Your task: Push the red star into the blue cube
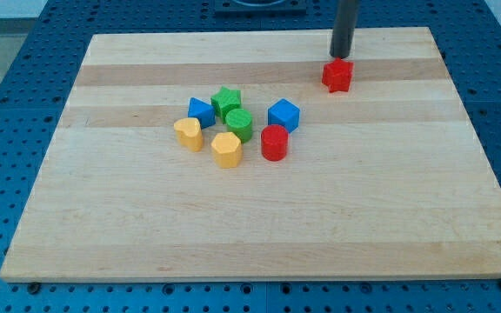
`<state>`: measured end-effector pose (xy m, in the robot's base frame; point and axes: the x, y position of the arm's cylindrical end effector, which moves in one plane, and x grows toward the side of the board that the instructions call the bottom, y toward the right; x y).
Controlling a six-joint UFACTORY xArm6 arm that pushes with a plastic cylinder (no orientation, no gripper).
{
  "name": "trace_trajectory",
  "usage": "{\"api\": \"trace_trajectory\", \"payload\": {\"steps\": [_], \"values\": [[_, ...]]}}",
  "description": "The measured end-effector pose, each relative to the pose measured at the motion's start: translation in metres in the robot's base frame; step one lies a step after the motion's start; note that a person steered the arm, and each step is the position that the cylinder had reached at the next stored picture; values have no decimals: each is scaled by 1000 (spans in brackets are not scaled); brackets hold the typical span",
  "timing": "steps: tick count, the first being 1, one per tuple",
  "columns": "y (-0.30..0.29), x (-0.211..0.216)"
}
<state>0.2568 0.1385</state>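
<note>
The red star (337, 76) lies near the view's top right of the wooden board (259, 217). My tip (342, 54) stands just above it in the view, close to or touching its top edge. The blue cube (283, 115) sits below and to the left of the star, at the right end of a cluster of blocks, apart from the star.
The cluster holds a red cylinder (274, 143), a green cylinder (239, 125), a green star (226, 102), a small blue block (201, 111), a yellow heart (189, 133) and a yellow hexagon (226, 149). A blue pegboard surrounds the board.
</note>
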Motion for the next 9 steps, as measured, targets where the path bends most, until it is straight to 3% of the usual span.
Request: {"api": "trace_trajectory", "payload": {"steps": [6, 9], "values": [[-11, 83], [-49, 84]]}}
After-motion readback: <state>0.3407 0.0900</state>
